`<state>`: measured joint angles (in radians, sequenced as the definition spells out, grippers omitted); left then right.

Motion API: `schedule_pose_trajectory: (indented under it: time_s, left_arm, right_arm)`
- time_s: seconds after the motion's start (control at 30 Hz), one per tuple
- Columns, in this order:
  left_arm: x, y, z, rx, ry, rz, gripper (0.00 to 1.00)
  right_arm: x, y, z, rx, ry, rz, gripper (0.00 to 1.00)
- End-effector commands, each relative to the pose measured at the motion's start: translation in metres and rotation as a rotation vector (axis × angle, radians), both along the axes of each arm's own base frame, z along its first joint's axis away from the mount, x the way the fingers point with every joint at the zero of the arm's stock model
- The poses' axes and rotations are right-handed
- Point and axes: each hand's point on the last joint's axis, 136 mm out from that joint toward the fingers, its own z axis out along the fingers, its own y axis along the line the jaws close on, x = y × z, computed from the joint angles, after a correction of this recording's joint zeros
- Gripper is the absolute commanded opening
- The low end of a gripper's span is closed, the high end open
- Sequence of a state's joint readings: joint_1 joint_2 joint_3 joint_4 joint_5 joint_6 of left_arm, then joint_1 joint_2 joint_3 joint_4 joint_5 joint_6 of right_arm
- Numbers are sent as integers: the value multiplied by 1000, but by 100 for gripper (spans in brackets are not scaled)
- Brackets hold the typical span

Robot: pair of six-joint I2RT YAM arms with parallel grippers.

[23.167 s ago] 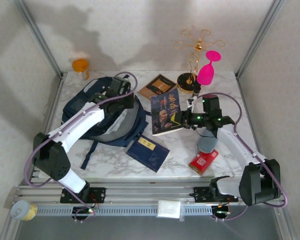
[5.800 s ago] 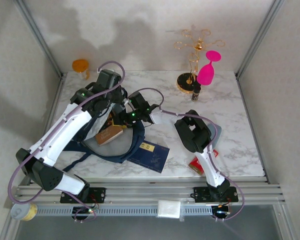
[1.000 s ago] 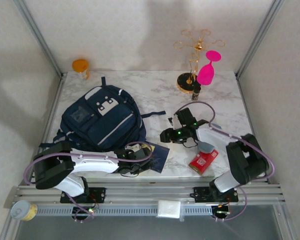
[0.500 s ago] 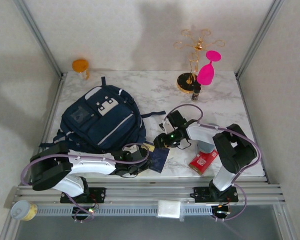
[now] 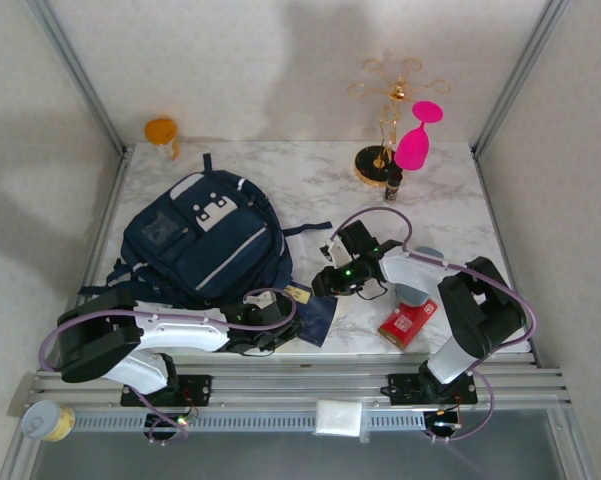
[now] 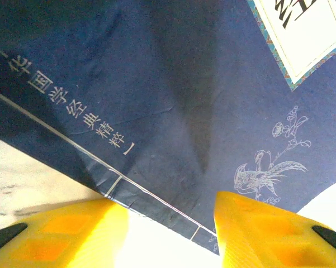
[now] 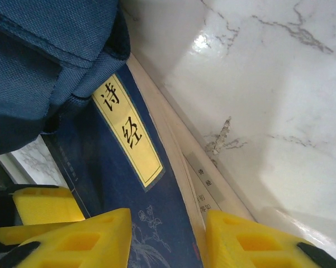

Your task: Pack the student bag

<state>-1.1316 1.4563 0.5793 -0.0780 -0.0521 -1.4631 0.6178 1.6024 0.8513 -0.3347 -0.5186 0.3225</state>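
The student bag (image 5: 200,245), navy with white trim, lies flat on the left of the table. A dark blue book (image 5: 310,310) with a yellow title label (image 7: 127,134) lies at the bag's near right corner, partly tucked under the fabric (image 7: 45,61). My left gripper (image 5: 270,325) is at the book's near edge, and its yellow fingers (image 6: 56,231) stand apart over the spine (image 6: 156,100). My right gripper (image 5: 325,282) is at the book's right side. Its jaws (image 7: 168,234) straddle the page edge with room on both sides.
A red box (image 5: 408,322) and a grey object (image 5: 415,293) lie right of the book. At the back right stand a gold rack (image 5: 385,110), a pink glass (image 5: 417,140) and a small dark bottle (image 5: 391,185). An orange cup (image 5: 161,132) sits back left.
My right gripper has moved left onto the book's right edge and its jaws have widened. The left gripper has come down to the book's near edge, opening partway.
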Motion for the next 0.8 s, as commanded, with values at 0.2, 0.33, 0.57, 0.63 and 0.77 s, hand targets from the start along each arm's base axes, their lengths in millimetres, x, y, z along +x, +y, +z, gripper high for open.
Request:
schedule_pose_trajectory:
  time_s: [0.2, 0.33, 0.57, 0.63, 0.77]
  left_arm:
    - [42, -22, 8, -125, -152, 116, 46]
    - [42, -23, 10, -131, -153, 117, 46]
    - [43, -26, 12, -134, -157, 111, 46]
    - [44, -27, 14, -136, -159, 111, 46]
    - [44, -30, 20, -161, -160, 113, 51]
  right_arm:
    - [-18, -16, -21, -102, 52, 26, 30]
    - [-18, -19, -23, -121, 52, 32, 22]
    - [-20, -19, -23, -114, 61, 37, 14]
    - [-21, -18, -21, -109, 61, 39, 13]
    - [-16, -22, -13, -92, 44, 4, 1]
